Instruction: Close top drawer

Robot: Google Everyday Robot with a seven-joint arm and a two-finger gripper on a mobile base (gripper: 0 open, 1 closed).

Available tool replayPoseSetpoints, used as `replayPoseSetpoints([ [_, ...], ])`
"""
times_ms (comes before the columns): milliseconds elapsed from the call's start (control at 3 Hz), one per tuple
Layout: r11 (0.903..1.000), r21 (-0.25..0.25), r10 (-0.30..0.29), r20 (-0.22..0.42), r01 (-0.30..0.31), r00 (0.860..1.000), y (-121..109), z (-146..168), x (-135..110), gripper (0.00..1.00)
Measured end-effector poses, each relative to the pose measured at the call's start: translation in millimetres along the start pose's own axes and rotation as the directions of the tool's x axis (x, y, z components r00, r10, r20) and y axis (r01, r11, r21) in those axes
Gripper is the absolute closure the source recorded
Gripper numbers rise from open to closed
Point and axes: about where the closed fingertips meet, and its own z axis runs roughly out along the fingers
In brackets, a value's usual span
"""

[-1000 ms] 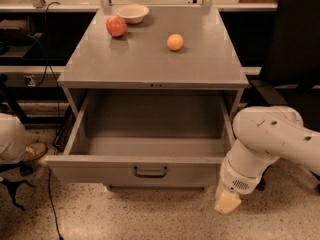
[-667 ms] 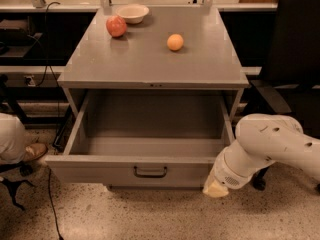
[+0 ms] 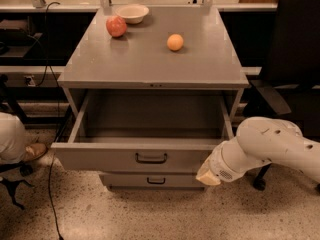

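Observation:
The top drawer (image 3: 100,158) of the grey metal cabinet (image 3: 150,64) stands pulled far out. It is wide and deep, with an empty inside and a dark bar handle (image 3: 151,158) at the middle of its flat front. My gripper (image 3: 207,176) is at the end of the white arm (image 3: 270,144) that comes in from the right. Its cream tip is at the lower right corner of the drawer's front, close to or touching it.
A shallower drawer (image 3: 156,180) sits shut below the top one. On the cabinet top lie a red apple (image 3: 116,26), a white bowl (image 3: 132,13) and an orange (image 3: 175,42). A black chair (image 3: 292,59) stands at the right. A person's shoe (image 3: 31,151) and cables are at the left.
My arm has moved level toward the cabinet, bringing the gripper to the right end of the drawer's front. The drawer has stayed open.

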Motion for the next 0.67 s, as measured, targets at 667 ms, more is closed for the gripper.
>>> replayPoseSetpoints([
  [667,0.9996,0.026,0.003,0.047,-0.004,0.999,-13.7,7.6,-3.8,1.00],
])
